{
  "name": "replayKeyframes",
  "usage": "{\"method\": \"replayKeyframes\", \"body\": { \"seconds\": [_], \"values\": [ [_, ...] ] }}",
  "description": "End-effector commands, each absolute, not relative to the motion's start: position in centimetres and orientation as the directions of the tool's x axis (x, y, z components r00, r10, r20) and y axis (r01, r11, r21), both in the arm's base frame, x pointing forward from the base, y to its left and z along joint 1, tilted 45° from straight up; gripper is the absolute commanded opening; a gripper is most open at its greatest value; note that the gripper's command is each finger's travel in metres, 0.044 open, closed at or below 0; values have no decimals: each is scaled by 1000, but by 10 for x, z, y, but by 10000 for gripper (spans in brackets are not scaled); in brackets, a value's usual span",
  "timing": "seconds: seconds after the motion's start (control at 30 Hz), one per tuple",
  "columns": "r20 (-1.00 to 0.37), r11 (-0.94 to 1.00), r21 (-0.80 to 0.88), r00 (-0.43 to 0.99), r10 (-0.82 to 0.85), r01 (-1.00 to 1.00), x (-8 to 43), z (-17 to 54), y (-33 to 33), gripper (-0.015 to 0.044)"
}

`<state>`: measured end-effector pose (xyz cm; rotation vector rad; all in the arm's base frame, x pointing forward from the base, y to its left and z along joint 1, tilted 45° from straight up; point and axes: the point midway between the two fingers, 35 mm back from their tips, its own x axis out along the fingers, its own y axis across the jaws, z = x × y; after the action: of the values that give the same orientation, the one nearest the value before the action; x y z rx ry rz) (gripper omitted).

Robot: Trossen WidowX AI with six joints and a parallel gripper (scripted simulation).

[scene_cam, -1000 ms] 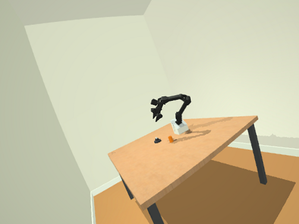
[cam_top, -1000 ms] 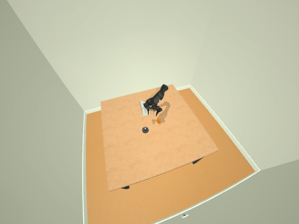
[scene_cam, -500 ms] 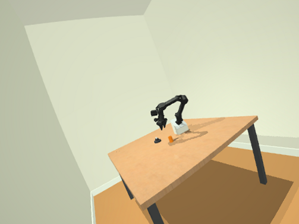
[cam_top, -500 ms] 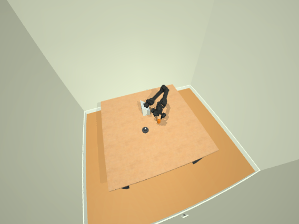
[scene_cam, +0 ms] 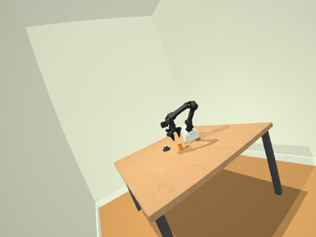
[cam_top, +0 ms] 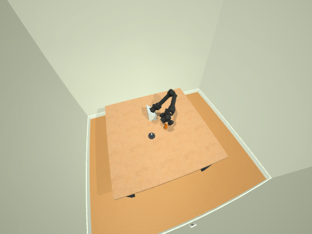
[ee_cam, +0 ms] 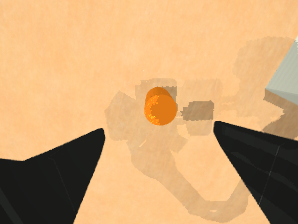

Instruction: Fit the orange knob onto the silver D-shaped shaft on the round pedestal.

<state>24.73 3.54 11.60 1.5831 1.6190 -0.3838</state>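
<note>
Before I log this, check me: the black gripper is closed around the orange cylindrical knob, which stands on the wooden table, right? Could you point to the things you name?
Not quite: the black gripper (scene_cam: 177,138) (ee_cam: 158,130) is open above the orange cylindrical knob (scene_cam: 180,147) (ee_cam: 161,109), as the exterior view shows. The knob does stand on the wooden table (scene_cam: 161,179).

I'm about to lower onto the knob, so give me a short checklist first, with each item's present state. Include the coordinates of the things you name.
1. Tool (scene_cam: 176,139) (ee_cam: 158,130) open: ok, the fingers stand wide apart.
2. Nothing held: ok, the knob (cam_top: 166,126) (scene_cam: 180,147) (ee_cam: 161,109) is on the table (cam_top: 137,165) (scene_cam: 174,178), below the fingertips.
3. Knob between the fingers: not ok, the wrist view shows it beyond the line joining the tips, so a small shift looks needed.
4. Pedestal (cam_top: 151,135) (scene_cam: 166,148) apart from the knob: ok, with its shaft bare.
5. Knob's flat side matched to the shaft's: cannot tell, its underside is hidden.
</note>
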Motion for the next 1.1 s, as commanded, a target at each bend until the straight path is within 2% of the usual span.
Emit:
{"method": "replayKeyframes", "body": {
  "seconds": [0.0, 1.07],
  "values": [
    [-712, 163, 311, 116, 692, 936, 247, 99, 55, 440],
    [-714, 164, 311, 116, 690, 936, 252, 61, 89, 440]
  ]
}}
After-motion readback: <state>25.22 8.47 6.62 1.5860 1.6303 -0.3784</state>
